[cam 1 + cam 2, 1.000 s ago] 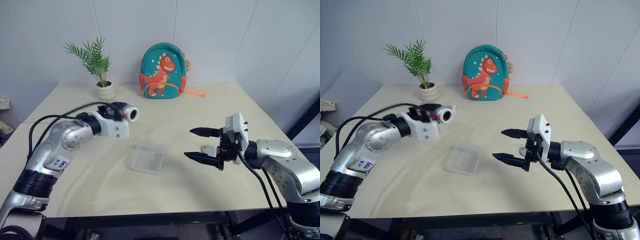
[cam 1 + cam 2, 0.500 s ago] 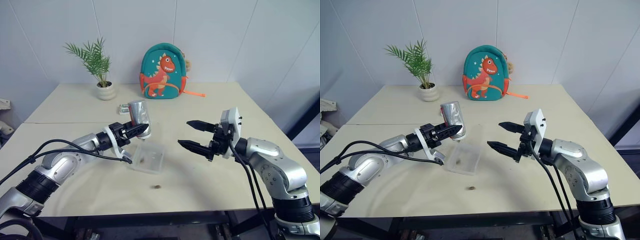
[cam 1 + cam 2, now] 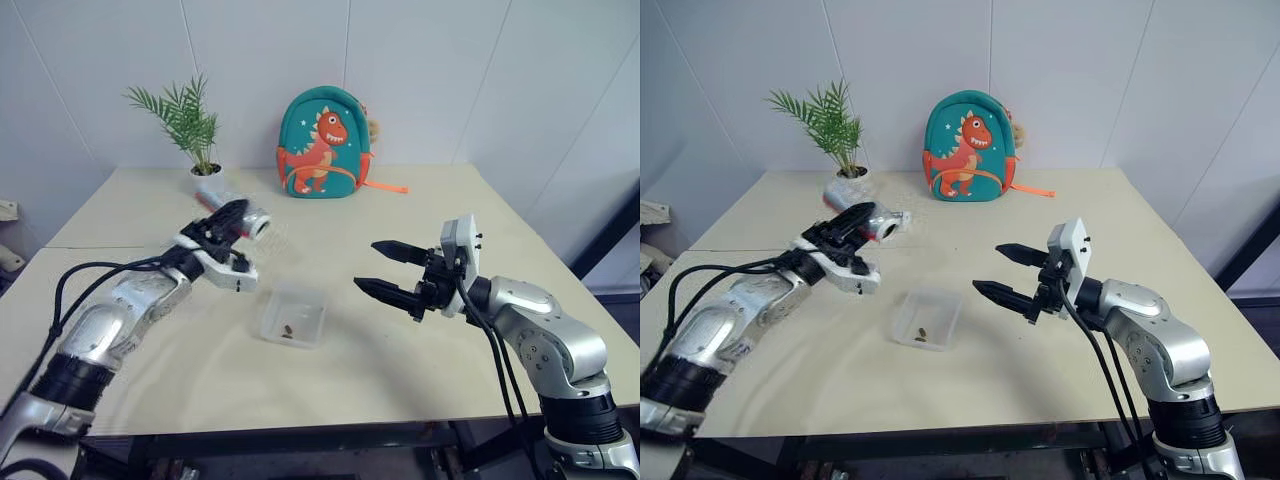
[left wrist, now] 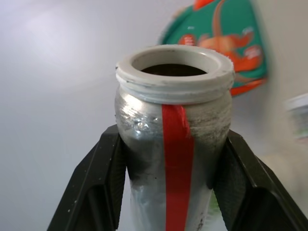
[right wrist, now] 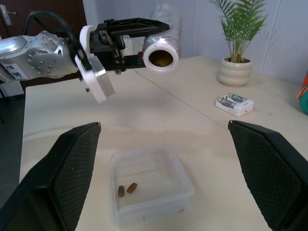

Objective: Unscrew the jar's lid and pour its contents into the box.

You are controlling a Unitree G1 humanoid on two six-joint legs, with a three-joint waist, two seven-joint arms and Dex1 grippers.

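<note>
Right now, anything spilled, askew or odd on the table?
Nothing stands out. Two brown bits lie inside the box, which sits flat on the table. The lidless jar is held roughly level between the left fingers.

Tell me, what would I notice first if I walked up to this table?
Probably the teal dinosaur backpack standing at the far edge of the table, with a green potted plant to its left. Closer in, the left gripper holds the open jar on its side in the air, and two little brown bits lie in the clear box mid-table.
</note>
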